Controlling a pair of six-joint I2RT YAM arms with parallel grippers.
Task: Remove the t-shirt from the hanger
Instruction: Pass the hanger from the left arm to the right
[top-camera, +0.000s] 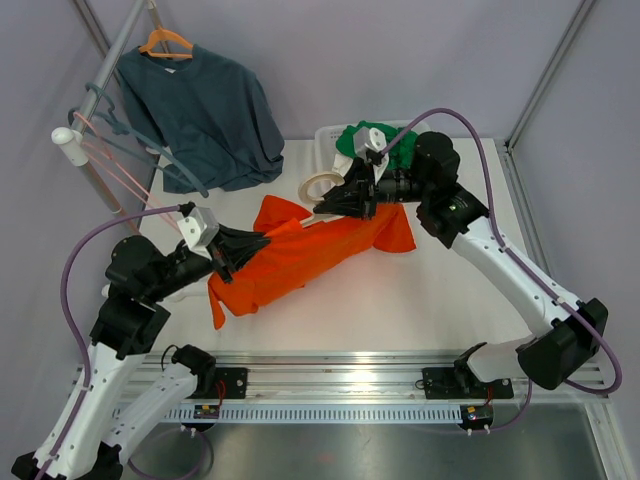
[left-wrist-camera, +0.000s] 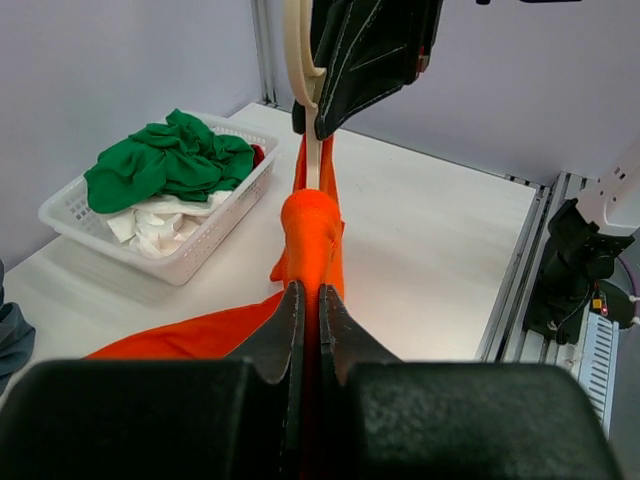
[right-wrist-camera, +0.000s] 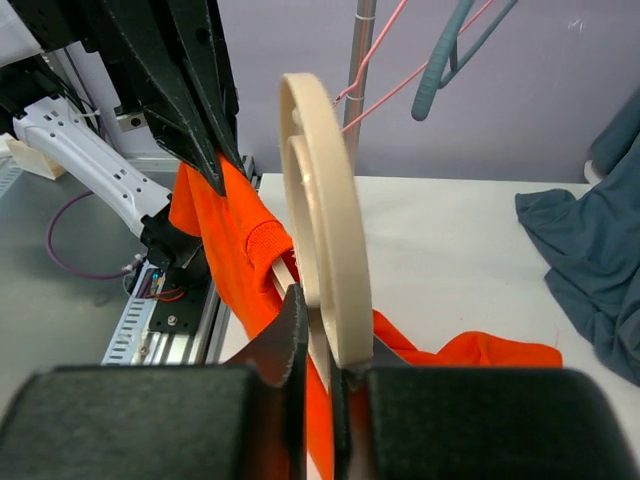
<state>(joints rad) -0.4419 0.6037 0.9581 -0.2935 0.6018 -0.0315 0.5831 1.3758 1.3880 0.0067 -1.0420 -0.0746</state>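
An orange t-shirt (top-camera: 300, 255) is stretched across the table between my two grippers. A cream hanger (top-camera: 322, 187) sticks out of its collar, its hook ring up. My left gripper (top-camera: 262, 243) is shut on the shirt's fabric (left-wrist-camera: 312, 240) near the collar. My right gripper (top-camera: 325, 205) is shut on the hanger (right-wrist-camera: 325, 240) at the base of its hook. In the right wrist view the collar (right-wrist-camera: 255, 245) is bunched around the hanger's neck. The left gripper's fingers (right-wrist-camera: 195, 90) hold the shirt just behind it.
A white basket (top-camera: 328, 140) with green and white clothes (left-wrist-camera: 170, 160) stands at the back. A dark blue shirt (top-camera: 205, 115) hangs on an orange hanger (top-camera: 165, 42) on the rack at back left, with pink and teal hangers (top-camera: 125, 150) beside it.
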